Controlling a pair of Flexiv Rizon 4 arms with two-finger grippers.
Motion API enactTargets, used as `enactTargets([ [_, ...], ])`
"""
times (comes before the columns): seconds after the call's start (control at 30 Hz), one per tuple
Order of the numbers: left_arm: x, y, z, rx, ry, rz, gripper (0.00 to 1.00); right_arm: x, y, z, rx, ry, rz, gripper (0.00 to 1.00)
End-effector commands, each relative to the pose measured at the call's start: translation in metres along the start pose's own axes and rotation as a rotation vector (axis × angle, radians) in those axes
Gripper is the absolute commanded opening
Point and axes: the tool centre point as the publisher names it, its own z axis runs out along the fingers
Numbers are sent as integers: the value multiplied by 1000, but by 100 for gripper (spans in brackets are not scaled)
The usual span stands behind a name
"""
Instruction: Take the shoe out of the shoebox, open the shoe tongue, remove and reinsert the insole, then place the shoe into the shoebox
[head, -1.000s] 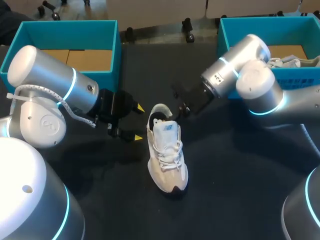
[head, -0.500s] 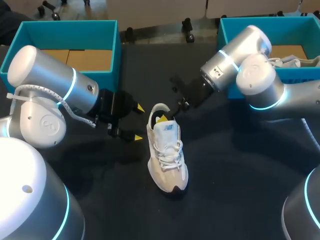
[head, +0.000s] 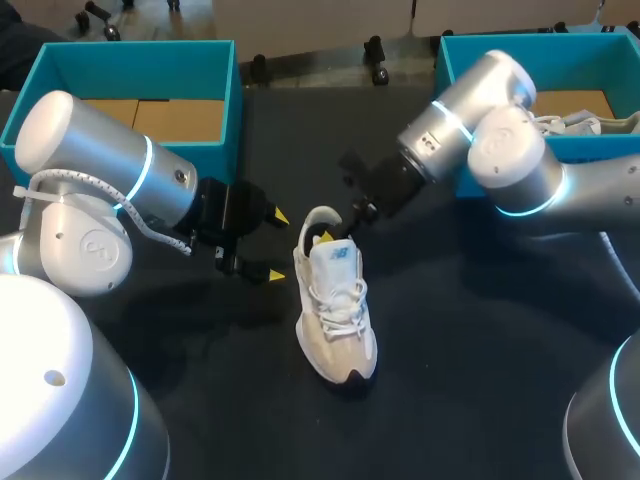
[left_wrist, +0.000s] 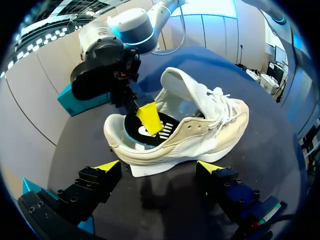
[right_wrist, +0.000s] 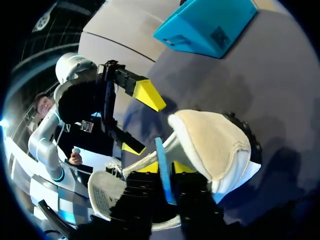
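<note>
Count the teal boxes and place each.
2. The left teal box sits at the far left; the right teal box sits at the far right, partly behind the right arm. None seems hidden.

We are wearing smooth, rounded silver-grey shells on both arms, and each joint is glowing with a thin cyan ring. On our left arm (head: 100, 165), at the left of the frame, a white strap with fine dark ticks is looping across the casing. A small dark screw hole is showing near the wrist end, and a faint round emblem is sitting on the elbow cap. Our left gripper (head: 278, 245) is showing black blocky fingers (left_wrist: 95, 187) tipped with bright yellow wedges. Our right arm (head: 505, 150), at the upper right, is carrying small dark markings beside its ring.
</note>
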Motion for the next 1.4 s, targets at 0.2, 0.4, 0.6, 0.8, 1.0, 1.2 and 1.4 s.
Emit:
enactTargets([
  [0.2, 1, 0, 0, -2, -2, 0, 100, 18, 2, -5, 4, -47, 2, 36],
  [0.4, 1, 0, 0, -2, -2, 0, 100, 26, 4, -9, 5, -67, 7, 40],
  [0.6, 1, 0, 0, -2, -2, 0, 100, 26, 12, -11, 12, -78, -6, 43],
  [0.8, 1, 0, 0, -2, -2, 0, 100, 20, 11, -3, 20, -58, 1, 41],
  [1.0, 1, 0, 0, -2, -2, 0, 100, 23, 13, -9, 11, -91, -6, 45],
  [1.2, 1, 0, 0, -2, -2, 0, 100, 28, 18, -12, 16, -114, -24, 45],
  [1.4, 1, 0, 0, -2, -2, 0, 100, 33, 15, -13, 5, -136, -23, 45],
])
